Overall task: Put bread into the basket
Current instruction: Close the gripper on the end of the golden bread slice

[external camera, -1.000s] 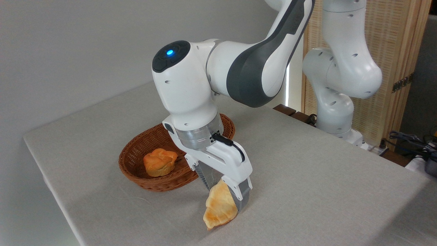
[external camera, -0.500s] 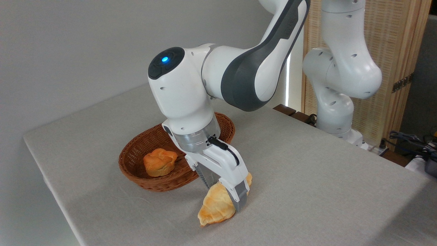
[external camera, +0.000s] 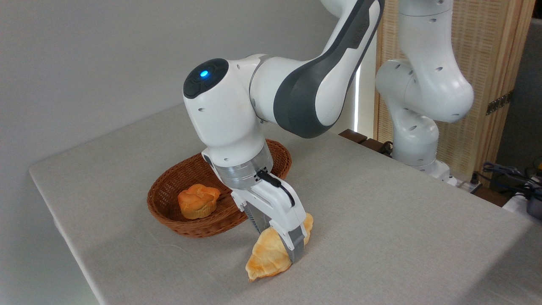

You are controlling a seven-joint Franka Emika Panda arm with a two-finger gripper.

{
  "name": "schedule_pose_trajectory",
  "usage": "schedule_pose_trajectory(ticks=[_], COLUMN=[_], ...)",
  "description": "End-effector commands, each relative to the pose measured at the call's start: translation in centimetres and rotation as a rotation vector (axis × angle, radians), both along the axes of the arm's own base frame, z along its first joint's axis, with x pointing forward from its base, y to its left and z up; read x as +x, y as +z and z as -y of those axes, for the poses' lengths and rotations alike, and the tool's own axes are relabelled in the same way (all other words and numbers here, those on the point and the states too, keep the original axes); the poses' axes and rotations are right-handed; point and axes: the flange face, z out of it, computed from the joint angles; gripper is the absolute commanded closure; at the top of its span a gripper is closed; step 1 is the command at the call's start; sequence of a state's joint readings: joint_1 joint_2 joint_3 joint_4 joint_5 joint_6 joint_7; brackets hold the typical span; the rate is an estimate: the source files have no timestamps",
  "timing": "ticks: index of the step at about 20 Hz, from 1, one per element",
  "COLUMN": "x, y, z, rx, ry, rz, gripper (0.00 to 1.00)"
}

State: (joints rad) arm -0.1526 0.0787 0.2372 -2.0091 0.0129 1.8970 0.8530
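The bread (external camera: 267, 257), a pale golden pointed loaf, lies on the grey table just right of the basket's near end. My gripper (external camera: 279, 239) comes down over its middle, one grey finger on each side of the loaf but not yet pressed against it. The reddish-brown wicker basket (external camera: 169, 216) sits to the left, partly hidden behind my wrist. Its far end shows behind the arm.
A small orange-brown knotted bun (external camera: 197, 201) rests inside the basket's left half. The table's front-left edge (external camera: 80, 262) runs well left of the basket. The arm's white base (external camera: 417, 144) stands at the back right, with cables (external camera: 508, 173) and a wooden screen behind it.
The gripper with the loaf has shifted slightly left and lower over the last second, and the loaf's lower tip swung left. Over the last half second almost nothing moved.
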Motion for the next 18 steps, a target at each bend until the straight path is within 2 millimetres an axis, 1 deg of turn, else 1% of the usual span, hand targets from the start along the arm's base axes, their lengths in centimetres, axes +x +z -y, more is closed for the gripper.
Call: schedule_pose_trajectory(ticks=[1, 6, 11, 14, 15, 16, 18], x=[-0.1, -0.2, 0.0, 0.3, 0.5, 0.7, 0.6], y=[0.4, 0.3, 0.9, 2.3, 3.6, 4.4, 6.8], z=[-0.1, -0.1, -0.1, -0.2, -0.2, -0.2, 0.1], rx=[0.008, 0.008, 0.005, -0.004, -0.002, -0.004, -0.023], ry=[-0.018, -0.018, -0.016, -0.012, -0.013, -0.012, -0.01], rz=[-0.011, -0.019, -0.007, 0.009, 0.033, 0.046, 0.053], gripper=[0.56, 0.56, 0.56, 0.55, 0.55, 0.55, 0.55])
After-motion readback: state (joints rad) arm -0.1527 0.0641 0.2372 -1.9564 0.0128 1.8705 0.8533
